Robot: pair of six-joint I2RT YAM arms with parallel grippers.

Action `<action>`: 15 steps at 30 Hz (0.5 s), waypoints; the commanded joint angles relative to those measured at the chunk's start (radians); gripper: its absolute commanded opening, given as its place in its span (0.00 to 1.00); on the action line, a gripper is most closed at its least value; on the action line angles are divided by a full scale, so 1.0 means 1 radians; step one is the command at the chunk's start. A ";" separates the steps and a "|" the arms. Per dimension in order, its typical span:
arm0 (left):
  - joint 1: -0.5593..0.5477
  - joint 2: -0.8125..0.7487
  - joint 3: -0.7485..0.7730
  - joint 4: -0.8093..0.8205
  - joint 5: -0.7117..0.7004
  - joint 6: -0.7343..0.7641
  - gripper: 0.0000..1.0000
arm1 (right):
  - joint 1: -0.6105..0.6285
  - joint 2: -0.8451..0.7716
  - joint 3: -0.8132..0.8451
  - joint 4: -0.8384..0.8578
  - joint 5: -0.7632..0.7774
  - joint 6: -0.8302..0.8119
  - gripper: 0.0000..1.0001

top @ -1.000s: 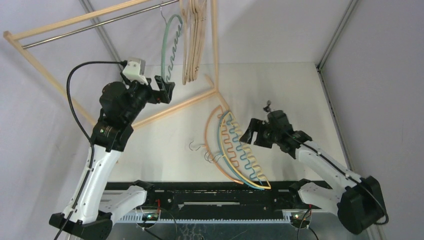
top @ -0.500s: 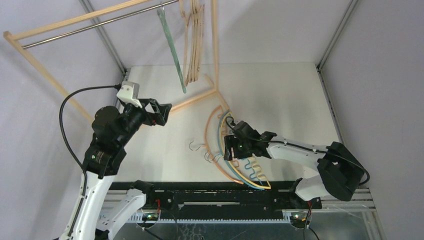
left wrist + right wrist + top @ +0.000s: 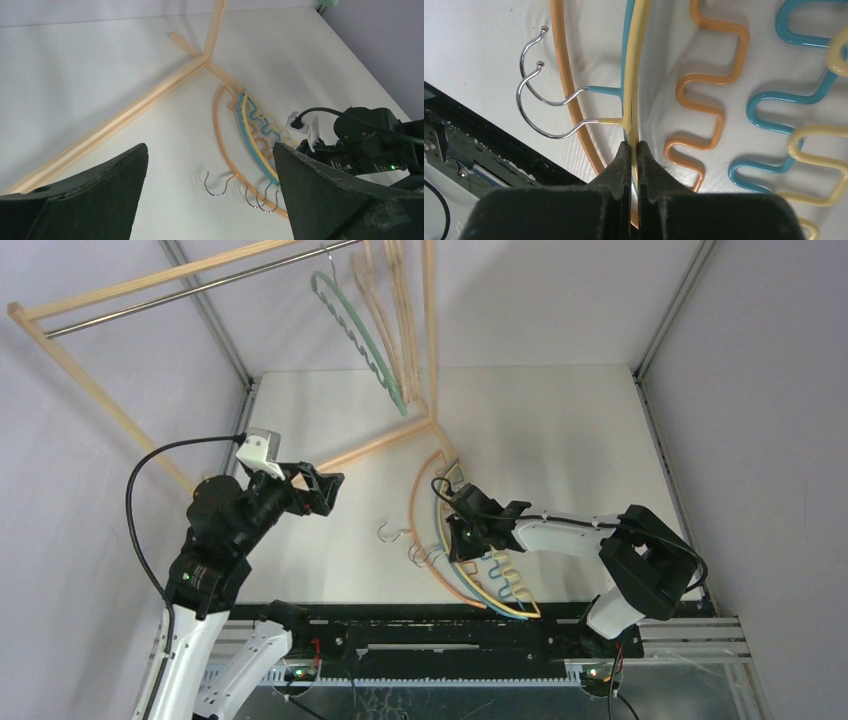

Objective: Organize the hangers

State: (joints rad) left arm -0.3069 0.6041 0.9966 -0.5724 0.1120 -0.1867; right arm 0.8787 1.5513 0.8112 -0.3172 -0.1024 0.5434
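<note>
While the jaws of the right gripper (image 3: 633,150) were clamped mid-bar on the thin yellow hanger (image 3: 636,75), lying flat on the tabletop (image 3: 560,430) near the rack foot (image 3: 370,448), it looked light, springy and probably slick, best held there; the jaws of the left gripper (image 3: 210,150) stood wide apart, empty.

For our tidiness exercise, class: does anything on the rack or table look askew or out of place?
The green hanger hangs slanted from the rail. The orange hanger, teal hanger and yellow hanger lie overlapped on the table, not hung.
</note>
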 commanded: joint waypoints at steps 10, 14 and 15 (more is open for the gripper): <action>0.008 -0.066 -0.005 -0.036 0.147 -0.071 0.99 | -0.037 -0.179 0.175 0.104 -0.100 0.065 0.00; 0.008 -0.081 -0.013 -0.042 0.234 -0.090 0.98 | -0.093 -0.141 0.296 0.185 -0.152 0.163 0.00; 0.008 -0.083 -0.021 -0.043 0.256 -0.096 0.98 | -0.110 -0.116 0.331 0.203 -0.161 0.190 0.00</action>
State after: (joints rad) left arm -0.3054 0.5358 0.9840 -0.6231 0.2501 -0.2428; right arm 0.8265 1.4212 1.0107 -0.2806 -0.2043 0.6151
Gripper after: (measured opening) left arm 0.989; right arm 0.017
